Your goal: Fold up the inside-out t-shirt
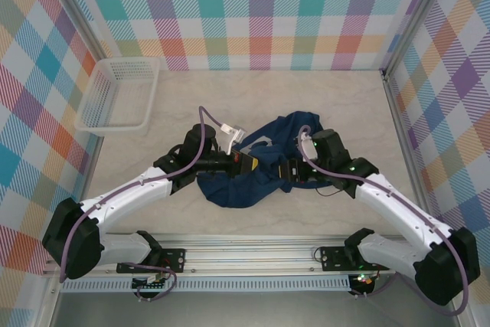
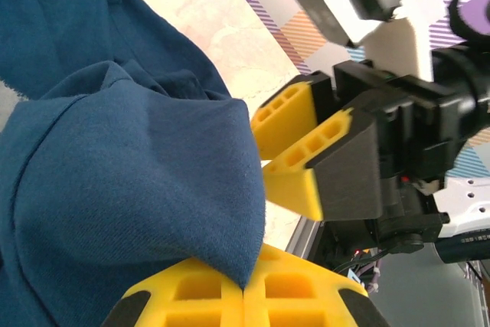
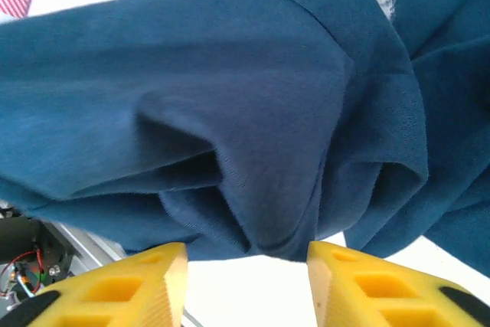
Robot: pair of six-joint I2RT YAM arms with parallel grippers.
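The inside-out t-shirt, dark navy, lies crumpled in the middle of the table. My left gripper reaches in from the left. In the left wrist view its yellow pads are pressed together on a pointed fold of the t-shirt. My right gripper comes in from the right and faces the left one closely, its yellow fingers apart. In the right wrist view the right gripper stands open, and a hanging fold of the t-shirt ends just above the gap between the fingers.
A white mesh basket stands at the back left of the table. Checkered walls close the left, back and right sides. A metal rail with both arm bases runs along the near edge. Pale tabletop lies around the shirt.
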